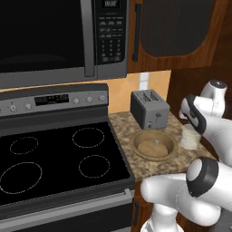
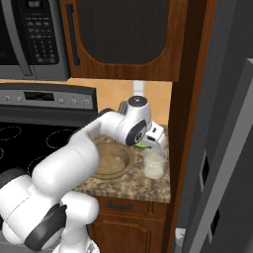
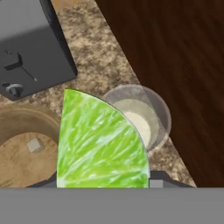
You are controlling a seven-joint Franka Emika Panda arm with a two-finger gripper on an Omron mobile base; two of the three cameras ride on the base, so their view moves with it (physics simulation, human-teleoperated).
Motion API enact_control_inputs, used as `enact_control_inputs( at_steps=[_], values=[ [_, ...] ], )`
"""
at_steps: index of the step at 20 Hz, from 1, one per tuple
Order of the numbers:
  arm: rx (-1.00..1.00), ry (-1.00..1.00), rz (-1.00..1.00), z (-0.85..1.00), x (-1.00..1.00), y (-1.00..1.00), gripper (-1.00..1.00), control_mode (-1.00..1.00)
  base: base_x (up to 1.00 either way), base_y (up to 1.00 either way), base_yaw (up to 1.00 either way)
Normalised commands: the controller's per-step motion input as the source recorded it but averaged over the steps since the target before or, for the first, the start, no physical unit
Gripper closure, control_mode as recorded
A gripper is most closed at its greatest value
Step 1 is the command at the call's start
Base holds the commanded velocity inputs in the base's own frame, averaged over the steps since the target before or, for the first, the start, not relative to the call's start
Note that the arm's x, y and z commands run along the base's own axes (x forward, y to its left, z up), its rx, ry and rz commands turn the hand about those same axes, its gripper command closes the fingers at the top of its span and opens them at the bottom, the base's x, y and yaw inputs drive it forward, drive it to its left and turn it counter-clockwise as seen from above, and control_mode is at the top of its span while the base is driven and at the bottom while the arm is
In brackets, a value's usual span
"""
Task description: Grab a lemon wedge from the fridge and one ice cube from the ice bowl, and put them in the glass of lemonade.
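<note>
1. End effector (image 2: 148, 140) clenched on the wedge (image 3: 98, 142), which fills the space between the fingertips in the hand view; in the right base view a sliver of green shows at the hand, just above the glass (image 2: 154, 163)
2. Glass stands upright on the table (image 2: 133, 185), near the right end beside the dark wood panel (image 3: 175, 65), with pale lemonade inside; in the hand view its rim lies just beyond the tip of the wedge, partly covered by it
3. Bowl (image 1: 154, 145) sits just left of the glass, in front of the toaster (image 1: 149, 108); 1 cube (image 3: 35, 145) lies on its floor, small and pale
4. Step in hand, as judged: delivery of the wedge, the 1st of 2 items; the wedge is held over the table and not yet in the glass
5. Next move, as judged: centre the wedge over the mouth of the glass, which appears offset toward the panel side, then let go; the wedge looks wide against the rim, so a poor line-up could leave it perched on the edge or dropped on the table
6. Remaining, as judged: fetch the cube from the bowl and drop it in the same glass
</note>
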Motion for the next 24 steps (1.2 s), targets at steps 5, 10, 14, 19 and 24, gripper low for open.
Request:
enact_control_inputs(
  at_steps=[5,10,14,19,24],
  values=[
    [0.00,0.00,0.00,0.00,0.13,-0.14,1.00,-1.00,0.00,0.00,0.00],
    [0.00,0.02,0.00,-0.24,0.26,-0.16,1.00,-1.00,0.00,0.00,0.00],
    [0.00,0.02,0.00,-0.51,0.02,-0.09,1.00,-1.00,0.00,0.00,0.00],
    [0.00,0.02,0.00,0.00,0.24,-0.02,1.00,-1.00,0.00,0.00,0.00],
    [0.00,0.04,0.00,-0.02,0.35,-0.05,1.00,-1.00,0.00,0.00,0.00]
  ],
)
